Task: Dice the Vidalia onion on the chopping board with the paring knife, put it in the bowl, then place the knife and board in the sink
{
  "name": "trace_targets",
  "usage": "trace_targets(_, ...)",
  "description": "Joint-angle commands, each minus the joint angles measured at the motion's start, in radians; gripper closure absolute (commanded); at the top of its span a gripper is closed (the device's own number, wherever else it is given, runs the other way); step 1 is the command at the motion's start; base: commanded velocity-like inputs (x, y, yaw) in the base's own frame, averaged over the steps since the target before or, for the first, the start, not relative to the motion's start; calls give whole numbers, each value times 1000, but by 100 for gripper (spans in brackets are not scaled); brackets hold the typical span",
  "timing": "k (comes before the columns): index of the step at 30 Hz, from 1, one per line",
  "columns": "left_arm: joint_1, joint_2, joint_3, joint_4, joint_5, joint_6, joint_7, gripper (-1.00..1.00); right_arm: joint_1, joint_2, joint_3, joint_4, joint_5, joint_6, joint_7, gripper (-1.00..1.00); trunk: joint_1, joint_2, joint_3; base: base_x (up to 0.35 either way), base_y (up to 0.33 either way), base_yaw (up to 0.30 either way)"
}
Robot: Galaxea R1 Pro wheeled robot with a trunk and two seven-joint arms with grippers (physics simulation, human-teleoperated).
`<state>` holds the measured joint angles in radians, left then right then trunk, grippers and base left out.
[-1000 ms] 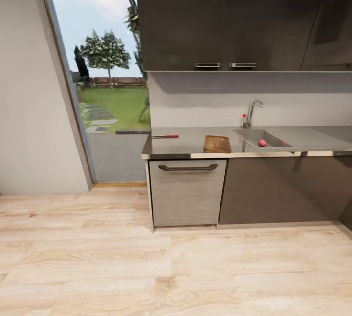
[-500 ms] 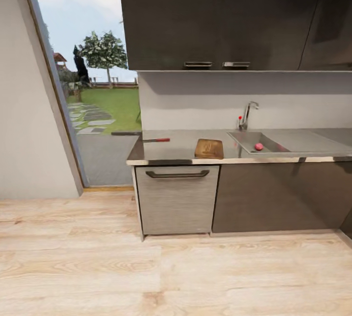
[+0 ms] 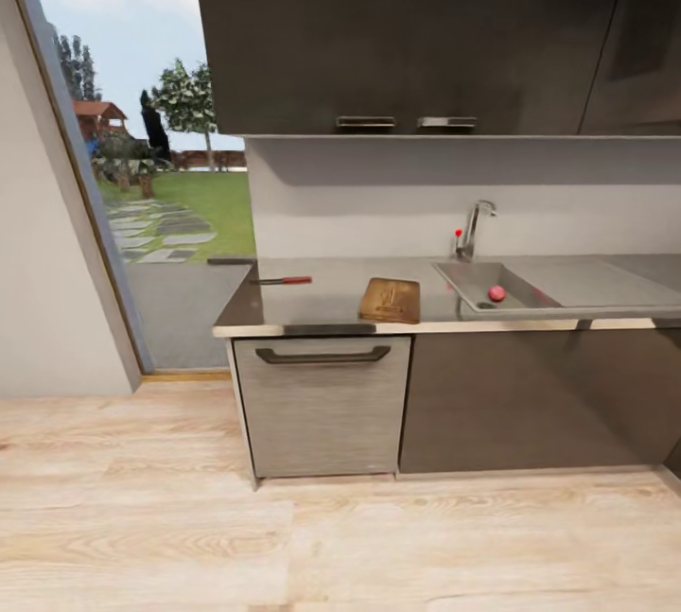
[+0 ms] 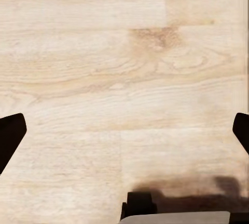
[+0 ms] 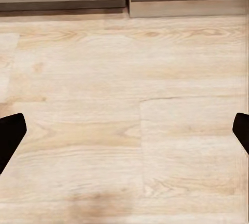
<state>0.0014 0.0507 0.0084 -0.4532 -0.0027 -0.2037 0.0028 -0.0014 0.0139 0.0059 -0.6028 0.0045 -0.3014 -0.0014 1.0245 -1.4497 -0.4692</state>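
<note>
The grey steel countertop [image 3: 322, 295] runs across the head view. A pinkish-red Vidalia onion [image 3: 497, 293] rests in the grey sink [image 3: 473, 276], under the chrome tap [image 3: 476, 226] with its red knob. Left of the sink lies the brown chopping board [image 3: 391, 300]. Further left lies the paring knife [image 3: 282, 281] with its red handle. No bowl is in view. My left gripper [image 4: 124, 133] hangs open over the wooden floor, its dark fingertips [image 4: 10, 135] at the frame's sides. My right gripper [image 5: 124, 133] is also open above the floor, fingertips [image 5: 10, 133] spread wide.
Dark wall cabinets [image 3: 407, 26] hang over the counter. Below it sits a grey drawer front with a handle [image 3: 322, 355]. A tall window or doorway [image 3: 142, 167] to a garden stands at the left. Light wooden floor [image 3: 284, 536] lies between me and the counter.
The whole head view has shifted: the counter looks nearer and larger and sits lower in frame, so the camera has moved closer. The onion, board and knife keep their places on the counter.
</note>
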Motion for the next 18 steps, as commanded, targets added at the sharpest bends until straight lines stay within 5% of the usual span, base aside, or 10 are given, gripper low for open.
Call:
trace_targets(1,0,0,1,-1,0,-2,0,-100,0,0,1,0,1,-2,0,-100,1,0,-1,278,-144,0)
trace_targets(7,0,0,1,-1,0,-2,0,-100,0,0,0,0,1,-2,0,-100,1,0,-1,193,-66,0)
trace_targets(18,0,0,0,-1,0,-2,0,-100,0,0,0,0,2,-2,-1,-100,1,0,-1,10,-3,0)
